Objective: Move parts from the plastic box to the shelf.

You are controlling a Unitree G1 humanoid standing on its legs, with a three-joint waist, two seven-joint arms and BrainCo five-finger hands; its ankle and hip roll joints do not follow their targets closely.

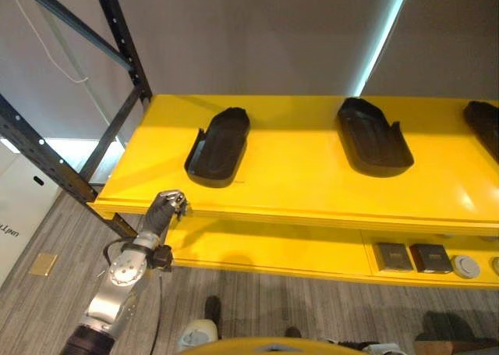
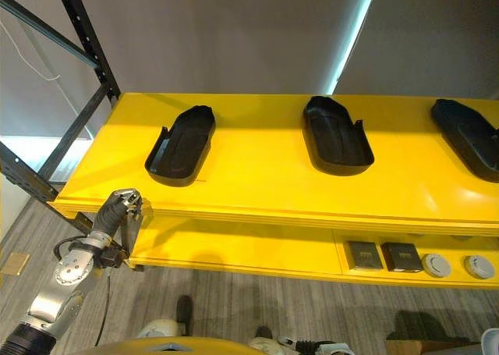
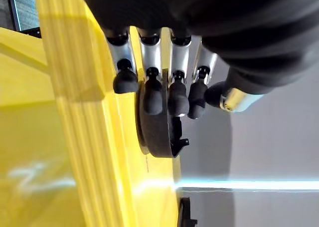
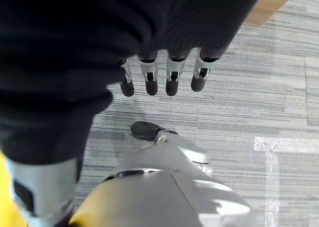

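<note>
Three black moulded parts lie on the yellow shelf: one at the left, one in the middle and one at the right end. My left hand hangs just in front of the shelf's front left edge, below the left part. Its fingers are nearly closed and hold nothing, with the left part past them. My right hand hangs over the grey floor, fingers straight and empty.
A dark metal rack upright and braces rise at the shelf's left end. The lower yellow shelf carries two small black boxes and round white pieces. A white carton stands at the far left.
</note>
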